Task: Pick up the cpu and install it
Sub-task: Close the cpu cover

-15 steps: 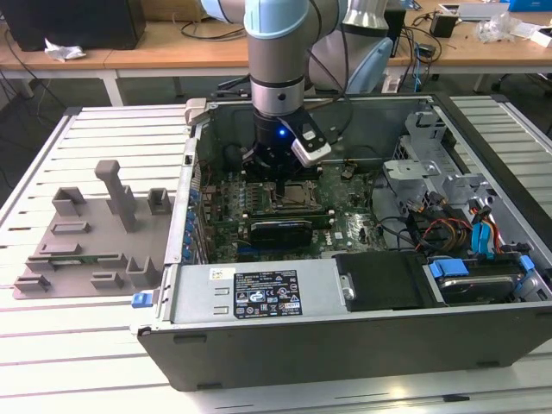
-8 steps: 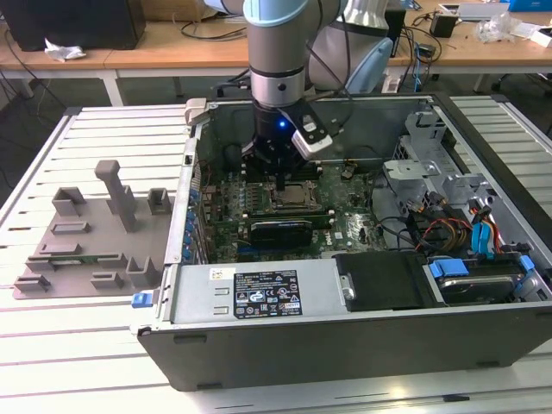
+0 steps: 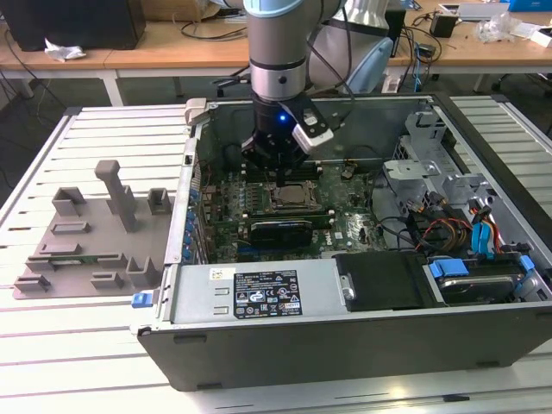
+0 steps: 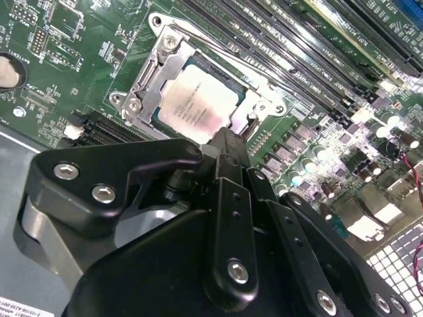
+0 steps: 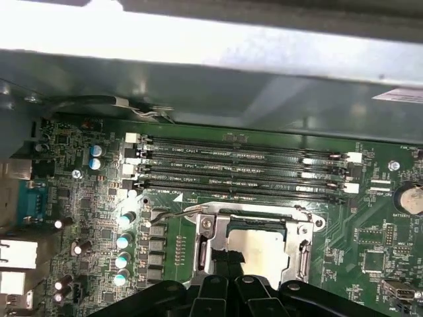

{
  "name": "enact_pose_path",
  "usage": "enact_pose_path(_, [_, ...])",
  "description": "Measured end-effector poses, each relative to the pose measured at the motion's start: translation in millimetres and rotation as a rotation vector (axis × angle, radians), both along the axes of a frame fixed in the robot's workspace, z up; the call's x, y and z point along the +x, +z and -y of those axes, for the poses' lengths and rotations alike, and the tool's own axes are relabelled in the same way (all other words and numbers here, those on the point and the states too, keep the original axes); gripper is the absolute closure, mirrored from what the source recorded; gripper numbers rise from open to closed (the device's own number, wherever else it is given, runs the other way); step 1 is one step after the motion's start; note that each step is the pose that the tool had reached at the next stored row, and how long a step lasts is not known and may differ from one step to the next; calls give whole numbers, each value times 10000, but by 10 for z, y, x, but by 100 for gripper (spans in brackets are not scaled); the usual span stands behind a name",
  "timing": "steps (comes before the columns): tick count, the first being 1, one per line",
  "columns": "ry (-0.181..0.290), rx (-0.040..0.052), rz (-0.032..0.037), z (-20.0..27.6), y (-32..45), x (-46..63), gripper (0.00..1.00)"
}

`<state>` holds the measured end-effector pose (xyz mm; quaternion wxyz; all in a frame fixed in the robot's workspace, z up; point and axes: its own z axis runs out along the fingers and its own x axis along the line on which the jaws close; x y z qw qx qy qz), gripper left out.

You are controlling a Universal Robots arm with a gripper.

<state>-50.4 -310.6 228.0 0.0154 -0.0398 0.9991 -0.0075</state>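
Item 1. Slatted white table (image 3: pixel 86 345): bears everything listed below.

Item 2. Open computer case (image 3: pixel 345 345): dark grey, lying on its side on the table, interior facing up.

Item 3. Robot arm (image 3: pixel 278 52): silver and grey, reaching straight down into the case from above, a blue light lit near its wrist.

Item 4. Grey plastic tray (image 3: pixel 86 250): flat on the table at the exterior view's left, beside the case, with raised blocks and one tall post.

Item 5. Power supply (image 3: pixel 259 293): silver box with a printed label, along the case's near wall.

Item 6. Green motherboard (image 3: pixel 345 216): on the case floor, seen close in both wrist views (image 4: pixel 53 99) (image 5: pixel 79 172).

Item 7. Black gripper (image 3: pixel 278 177): low over the middle of the board. In both wrist views (image 4: pixel 228 135) (image 5: pixel 228 261) its jaws are drawn together with nothing between them, tips at the edge of the socket. Whether they touch the chip cannot be told.

Item 8. Four memory slots (image 5: pixel 244 172): long, dark, parallel, just beside the socket (image 4: pixel 297 46).

Item 9. Metal socket frame (image 4: pixel 149 86): silver, screwed to the board, surrounding the chip on all sides (image 5: pixel 304 247).

Item 10. The cpu (image 4: pixel 195 105): flat square, pale silver top, lying level in the socket inside the frame, directly below the gripper (image 5: pixel 264 254) (image 3: pixel 289 200).

Item 11. Coin battery (image 5: pixel 411 198): round, silver, on the board well apart from the socket (image 4: pixel 6 71).
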Motion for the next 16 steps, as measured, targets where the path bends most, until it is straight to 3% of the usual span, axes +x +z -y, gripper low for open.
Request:
enact_pose_path(5, [-2, -4, -18, 0, -1, 194, 89])
enact_pose_path(7, [-2, -48, -18, 0, -1, 198, 89])
enact_pose_path(11, [-2, -236, 12, 0, -2, 198, 89])
enact_pose_path(14, [-2, -241, 12, 0, 8, 198, 89])
enact_pose_path(16, [-3, -240, 14, -1, 79, 198, 89])
